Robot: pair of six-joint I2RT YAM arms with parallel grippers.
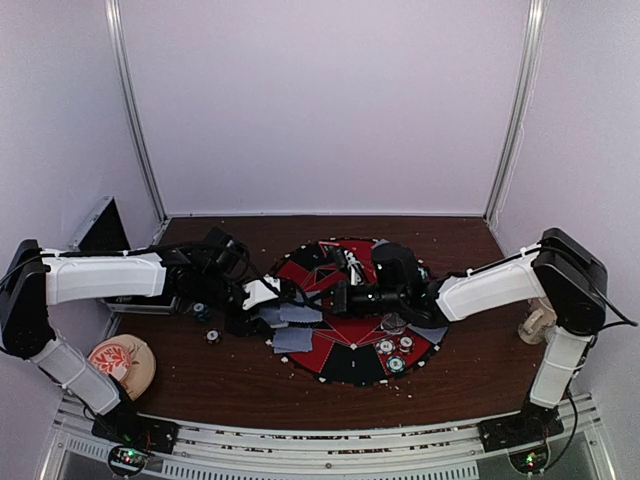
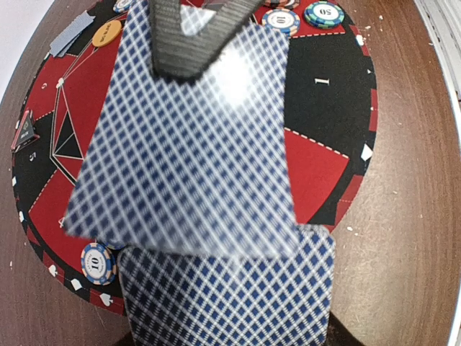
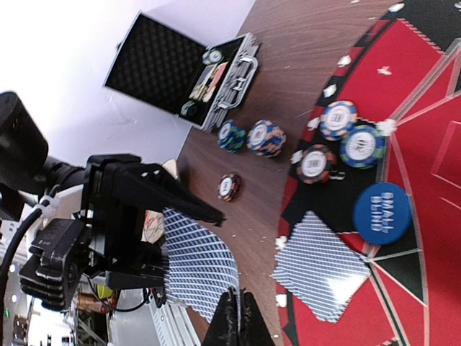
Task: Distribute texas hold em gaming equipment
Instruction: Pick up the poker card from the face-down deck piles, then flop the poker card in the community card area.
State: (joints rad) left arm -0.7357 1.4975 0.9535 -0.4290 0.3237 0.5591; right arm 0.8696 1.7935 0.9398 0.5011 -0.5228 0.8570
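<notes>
**A:** What is the left hand [image 3: 189,245] doing?

**B:** It pinches a blue-checked playing card, the held card [image 2: 187,151], by one edge. In its own wrist view, one dark finger [image 2: 184,43] lies across the card's top edge. The card hangs tilted above the red-and-black mat [image 2: 324,108], a little blurred, with its patterned back to the camera.

**A:** Anything underneath?

**B:** A second card [image 2: 238,295] is held back up in the left hand's fingertips. Just beside it in the view, on the mat's rim, sits a chip marked 10 [image 2: 99,263]. An orange disc [image 2: 106,33] lies farther in on the mat.

**A:** And the right hand [image 3: 235,317]?

**B:** Its fingertips are pressed together on the edge of a blue-checked card. From above, it reaches across the mat toward the left hand, and the two are near each other.

**A:** Where is the rest of the equipment?

**B:** In the right wrist view, a blue disc [image 3: 382,213] reading SMALL BLIND lies on the mat. Three mat chips [image 3: 315,164] sit close by it, near the rim. Three desk chips [image 3: 265,138] lie on the bare wood between the mat and the open metal case [image 3: 166,65].
</notes>
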